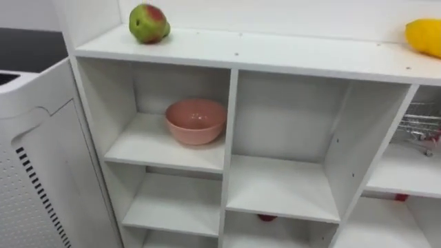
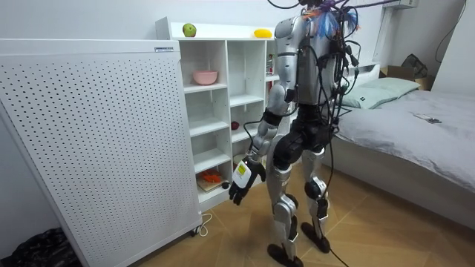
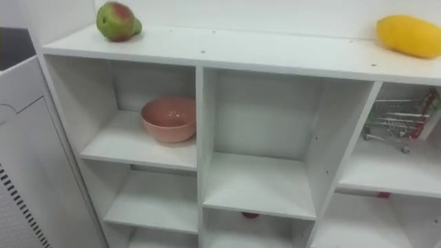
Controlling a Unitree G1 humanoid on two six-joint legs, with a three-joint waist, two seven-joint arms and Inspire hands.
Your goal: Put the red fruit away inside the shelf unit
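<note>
A green and red fruit (image 1: 148, 23) lies at the left end of the white closet's top board (image 1: 275, 52). At the board's right end lies a yellow fruit (image 1: 425, 36). A pink bowl (image 1: 196, 121) stands in the upper left compartment, with nothing visible inside it. A small red thing (image 1: 267, 218) peeks out of a lower middle compartment. In the room view I stand upright facing the closet. My left hand (image 2: 245, 180) hangs low beside my thigh, fingers relaxed and holding nothing.
A wire mini cart (image 1: 420, 127) sits in the upper right compartment. A white perforated panel (image 2: 96, 148) stands right against the closet's left side. Some orange and red things (image 2: 211, 178) lie on the bottom shelf. A bed (image 2: 415, 126) is behind me.
</note>
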